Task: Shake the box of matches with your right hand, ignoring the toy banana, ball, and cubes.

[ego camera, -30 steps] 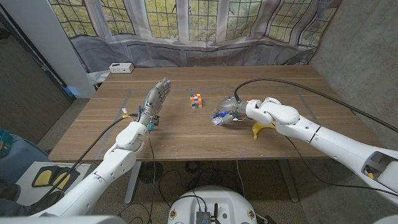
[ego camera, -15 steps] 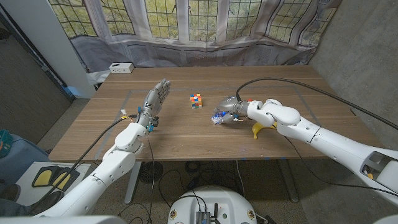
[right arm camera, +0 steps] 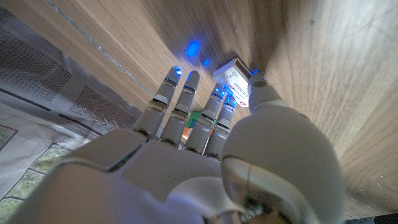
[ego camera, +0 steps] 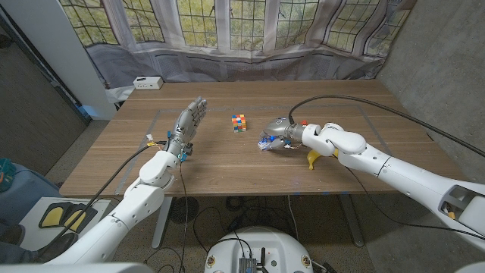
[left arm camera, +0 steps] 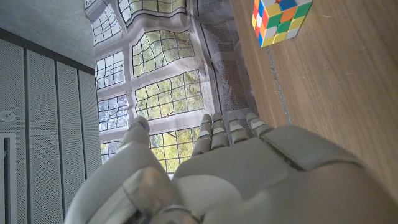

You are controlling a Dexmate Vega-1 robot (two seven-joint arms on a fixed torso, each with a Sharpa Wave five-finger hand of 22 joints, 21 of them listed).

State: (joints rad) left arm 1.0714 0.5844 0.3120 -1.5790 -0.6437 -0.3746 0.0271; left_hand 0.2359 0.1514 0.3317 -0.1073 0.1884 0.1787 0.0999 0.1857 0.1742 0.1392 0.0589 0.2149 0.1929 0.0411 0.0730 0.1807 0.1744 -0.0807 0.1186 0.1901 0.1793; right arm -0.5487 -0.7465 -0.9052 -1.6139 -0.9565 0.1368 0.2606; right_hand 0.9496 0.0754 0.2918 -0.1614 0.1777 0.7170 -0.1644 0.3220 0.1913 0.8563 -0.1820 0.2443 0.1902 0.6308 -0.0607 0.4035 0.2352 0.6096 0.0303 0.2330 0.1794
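- Box of matches (ego camera: 267,142): it sits low over the table (ego camera: 227,171), near the toy banana (ego camera: 316,158), gripped by our right hand (ego camera: 279,134).
- In the right wrist view, the thumb and fingers (right arm camera: 186,99) pinch its opposite faces.
- We judge it light, thin-walled and crushable; hold the broad faces, gently.
- Left hand (ego camera: 189,121): fingers straight, holding nothing.

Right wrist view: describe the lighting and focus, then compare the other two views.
Right wrist view: blue light spots glow on the table beside the box of matches; the right hand close to the lens looks soft. Left wrist view: bright window, left hand blurred, cube sharp. Head view: even, soft light, faint shadows.
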